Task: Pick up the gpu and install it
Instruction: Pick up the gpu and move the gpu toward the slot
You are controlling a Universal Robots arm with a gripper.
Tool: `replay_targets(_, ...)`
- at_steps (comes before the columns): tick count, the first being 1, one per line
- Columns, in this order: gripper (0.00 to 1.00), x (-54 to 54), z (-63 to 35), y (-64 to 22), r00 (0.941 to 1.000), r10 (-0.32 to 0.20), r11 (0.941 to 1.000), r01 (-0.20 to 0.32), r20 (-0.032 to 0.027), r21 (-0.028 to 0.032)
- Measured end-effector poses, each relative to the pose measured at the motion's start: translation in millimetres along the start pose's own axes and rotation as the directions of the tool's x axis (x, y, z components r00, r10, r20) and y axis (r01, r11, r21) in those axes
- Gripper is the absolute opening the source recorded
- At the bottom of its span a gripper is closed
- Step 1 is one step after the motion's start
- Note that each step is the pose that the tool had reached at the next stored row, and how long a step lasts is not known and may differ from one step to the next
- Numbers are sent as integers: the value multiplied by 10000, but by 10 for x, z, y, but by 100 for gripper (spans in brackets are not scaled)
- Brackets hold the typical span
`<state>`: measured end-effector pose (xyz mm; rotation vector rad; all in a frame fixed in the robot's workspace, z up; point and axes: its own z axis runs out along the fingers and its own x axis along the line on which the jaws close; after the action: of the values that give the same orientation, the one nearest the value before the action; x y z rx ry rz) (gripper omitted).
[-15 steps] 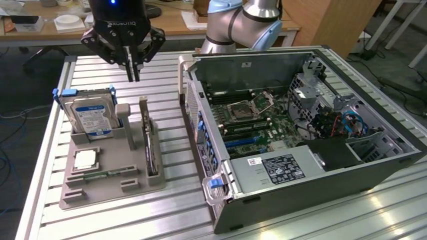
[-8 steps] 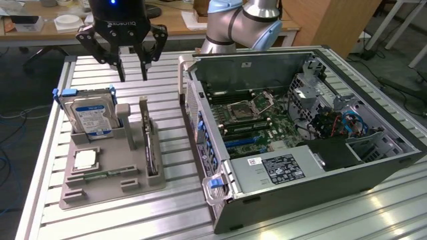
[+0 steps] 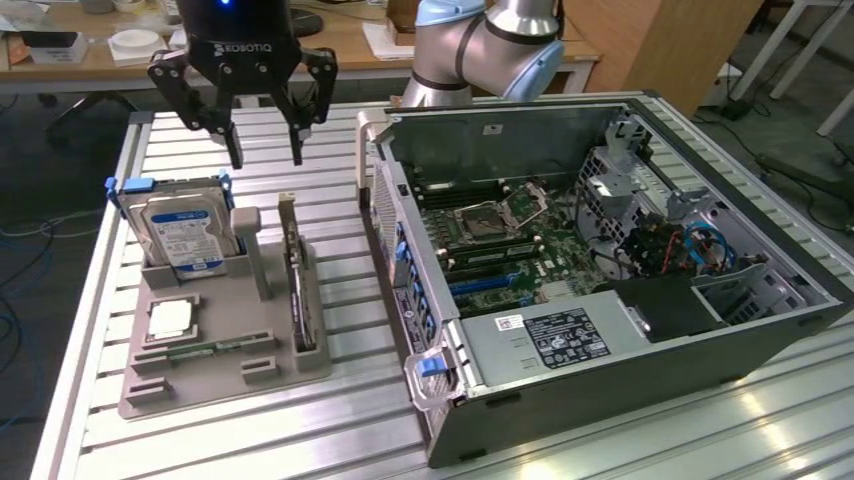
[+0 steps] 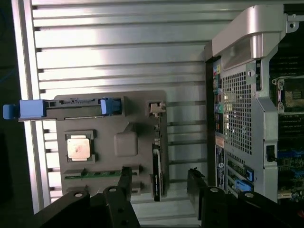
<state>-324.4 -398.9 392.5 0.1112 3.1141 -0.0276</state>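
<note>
The claw point(image 3: 264, 142) hangs spread wide with nothing between its fingers, over the far end of the grey parts tray point(image 3: 214, 385). From the wrist view the two fingertips point(image 4: 124, 176) straddle the line of the gpu point(image 3: 296, 288), which looks like the reason for hovering just there: the opening matches the thin card's sides.

The gpu is not picked up. It stands on its long edge in a narrow slot along the tray's edge nearest the computer case point(image 3: 601, 270), its metal bracket end toward the claw. I would say it is kept upright so that fingers can close on its flat faces from above.

Beside it, at the tray's far corner on the exterior view's left, a hard drive point(image 3: 180, 232) with blue clips leans in its own cradle. A square processor point(image 3: 171, 320) lies flat in a shallow pocket and a green memory stick point(image 3: 200, 350) stands on its long edge in a slotted holder nearer the tray's near edge.

The case lies on its side with the panel off, so the motherboard faces up and its slots can be reached from overhead.

All of it rests on a ribbed aluminium tabletop point(image 3: 280, 450), the tray toward its edge on the exterior view's left. Behind are a wooden desk point(image 3: 347, 35) and cables on the floor.
</note>
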Motion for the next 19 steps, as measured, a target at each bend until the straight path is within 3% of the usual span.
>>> replay_targets(1, 59, 0, 4, 0, 10000, -56, 10000, 56, -7, 75)
replay_targets(4, 59, -12, 19, 1, 9998, -214, 9997, 214, -13, 108)
replay_targets(11, 59, -46, 39, 3, 9983, -579, 9983, 579, -21, 105)
replay_targets(19, 59, -50, 95, 5, 9983, -589, 9982, 589, -27, 106)
